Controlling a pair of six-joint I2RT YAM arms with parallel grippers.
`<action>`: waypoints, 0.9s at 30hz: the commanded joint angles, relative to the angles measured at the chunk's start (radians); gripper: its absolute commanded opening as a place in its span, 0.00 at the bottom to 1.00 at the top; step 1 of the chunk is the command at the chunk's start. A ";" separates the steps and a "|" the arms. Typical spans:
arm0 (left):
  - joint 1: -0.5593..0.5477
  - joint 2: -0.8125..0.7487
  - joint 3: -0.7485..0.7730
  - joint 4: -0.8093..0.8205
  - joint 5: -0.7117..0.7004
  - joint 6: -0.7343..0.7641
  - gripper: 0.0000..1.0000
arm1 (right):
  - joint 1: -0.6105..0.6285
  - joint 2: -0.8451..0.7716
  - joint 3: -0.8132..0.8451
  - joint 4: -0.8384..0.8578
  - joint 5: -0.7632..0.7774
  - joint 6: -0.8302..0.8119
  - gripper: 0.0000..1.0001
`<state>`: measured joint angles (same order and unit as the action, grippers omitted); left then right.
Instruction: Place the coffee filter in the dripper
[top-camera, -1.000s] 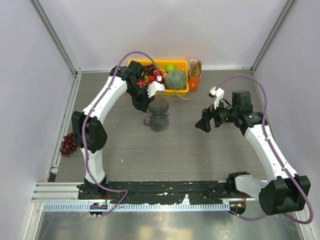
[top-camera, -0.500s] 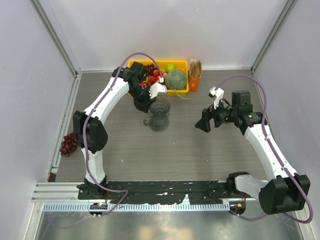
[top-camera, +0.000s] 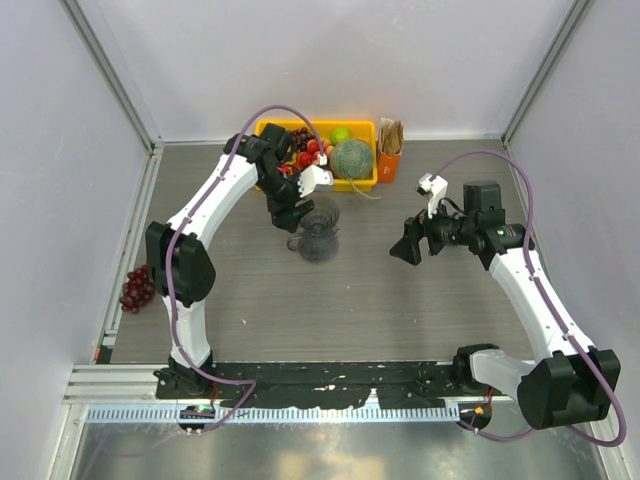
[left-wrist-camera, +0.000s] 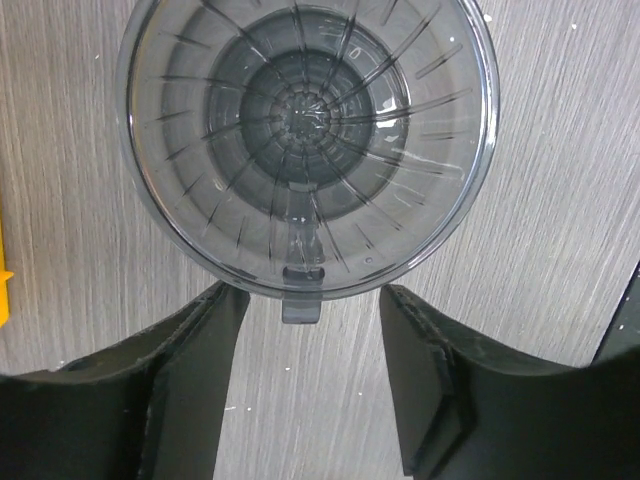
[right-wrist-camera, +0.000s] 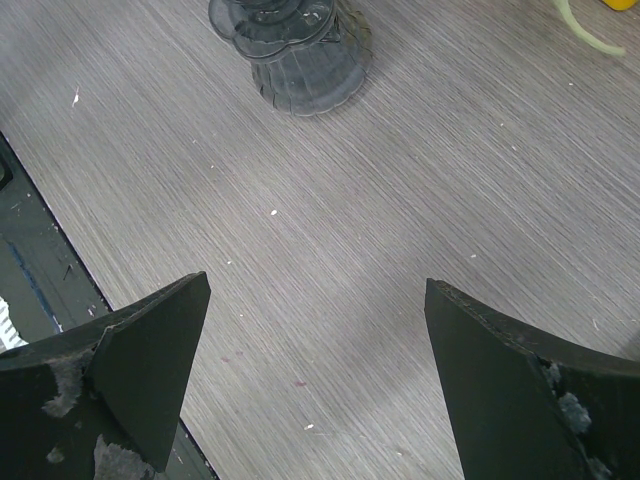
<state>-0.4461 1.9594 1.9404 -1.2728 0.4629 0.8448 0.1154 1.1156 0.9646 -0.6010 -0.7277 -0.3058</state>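
Starting at the left, a cluster of dark red grapes lies on the grey wood-grain tabletop, well apart from the work. The left end effector hangs right above the dripper, its black fingers spread wide with nothing between them; the cup's whole round rim and small handle tab show below. The dripper stands upright near the middle of the tabletop. It is a smoky clear funnel with a round rim and ribs running down to the centre hole, and its bowl is empty. It looks hard and smooth, and is likely light enough to skid if nudged. Behind it sits a yellow bin of fruit with a netted green melon, then an orange box holding a bundle of brown papers. A single loose coffee filter cannot be picked out in any view. Being thin paper, it should be almost weightless, limp and easy to crease, so a gentle pinch at its upper edge seems best. The right end effector hovers farther right, fingers parted and bare.
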 joint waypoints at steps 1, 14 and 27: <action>-0.005 -0.040 -0.001 0.009 0.037 -0.004 0.68 | -0.005 0.004 -0.004 0.007 -0.019 -0.012 0.96; -0.002 -0.128 -0.037 0.082 0.083 -0.044 0.99 | -0.006 0.000 -0.004 0.004 -0.026 -0.012 0.96; 0.000 -0.102 -0.044 0.062 0.074 -0.006 0.84 | -0.008 -0.002 -0.001 0.001 -0.035 -0.009 0.95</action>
<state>-0.4458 1.8584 1.8957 -1.2198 0.5098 0.8230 0.1139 1.1198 0.9646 -0.6086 -0.7406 -0.3058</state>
